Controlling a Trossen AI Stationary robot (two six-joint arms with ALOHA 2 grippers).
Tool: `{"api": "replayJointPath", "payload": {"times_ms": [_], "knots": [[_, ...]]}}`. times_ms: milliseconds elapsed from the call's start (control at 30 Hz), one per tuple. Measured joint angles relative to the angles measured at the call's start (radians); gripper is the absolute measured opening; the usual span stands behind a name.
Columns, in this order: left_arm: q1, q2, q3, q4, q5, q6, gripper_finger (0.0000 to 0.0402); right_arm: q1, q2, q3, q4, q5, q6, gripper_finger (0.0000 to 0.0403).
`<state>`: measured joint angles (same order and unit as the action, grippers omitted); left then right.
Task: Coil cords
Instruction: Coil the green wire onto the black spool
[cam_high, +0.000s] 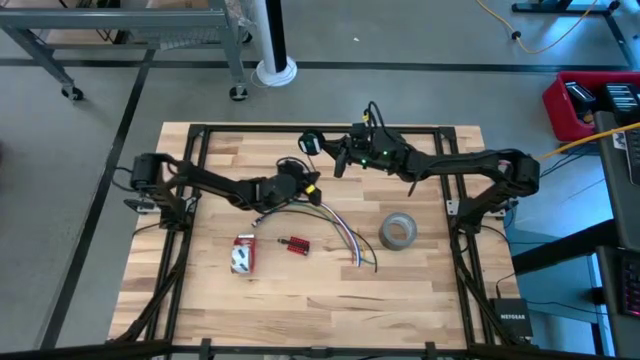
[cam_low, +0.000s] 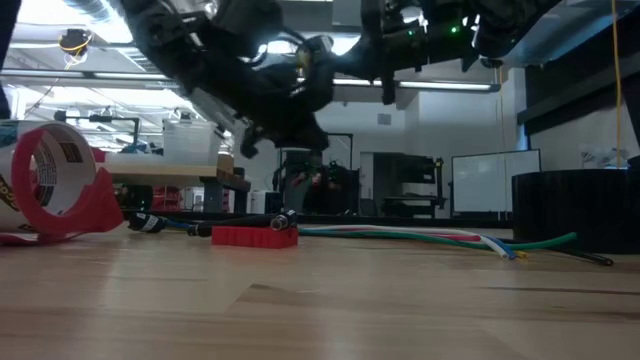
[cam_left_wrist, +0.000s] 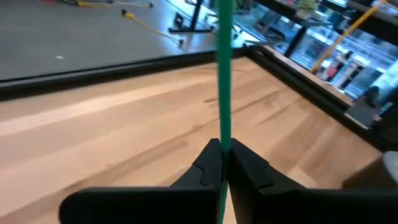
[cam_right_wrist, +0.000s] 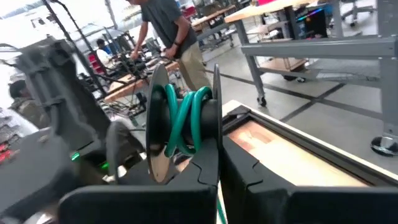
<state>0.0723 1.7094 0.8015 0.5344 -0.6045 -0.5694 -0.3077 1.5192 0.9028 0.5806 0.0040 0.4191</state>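
Between the two fingers of the left gripper (cam_left_wrist: 222, 163), closed tight: a thin green cord (cam_left_wrist: 223, 74), stretched straight and taut, away from the fingertips. Ahead of this gripper, raised above the wooden table (cam_high: 300, 300): the right gripper (cam_right_wrist: 219, 168), pressed shut on a small spool (cam_right_wrist: 181, 121) with teal-green turns wound on it. Below and beside the left gripper, flat on the table: a bunch of loose coloured wires (cam_high: 345, 240), a small red block (cam_high: 297, 245), a red tape dispenser (cam_high: 242, 254). Near the right arm, apart from the wires: a grey tape roll (cam_high: 398, 232). Beyond the spool, in the room: a person (cam_right_wrist: 168, 31), standing.
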Motion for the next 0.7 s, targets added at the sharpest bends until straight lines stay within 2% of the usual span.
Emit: {"api": "replayJointPath", "payload": {"times_ms": [267,467,700], "knots": [[-0.008,0.104,0.173,-0.02,0.085,0.048,0.0,0.0,0.035,0.0,-0.002,0.015,0.002,0.0002],[-0.01,0.079,0.269,-0.304,0.088,0.043,0.0,0.0,0.036,0.0,-0.057,0.024,-0.005,0.0001],[-0.039,0.077,0.357,-0.484,0.085,0.032,0.0,0.0,0.036,0.0,-0.081,0.031,-0.013,0.0001]]}}
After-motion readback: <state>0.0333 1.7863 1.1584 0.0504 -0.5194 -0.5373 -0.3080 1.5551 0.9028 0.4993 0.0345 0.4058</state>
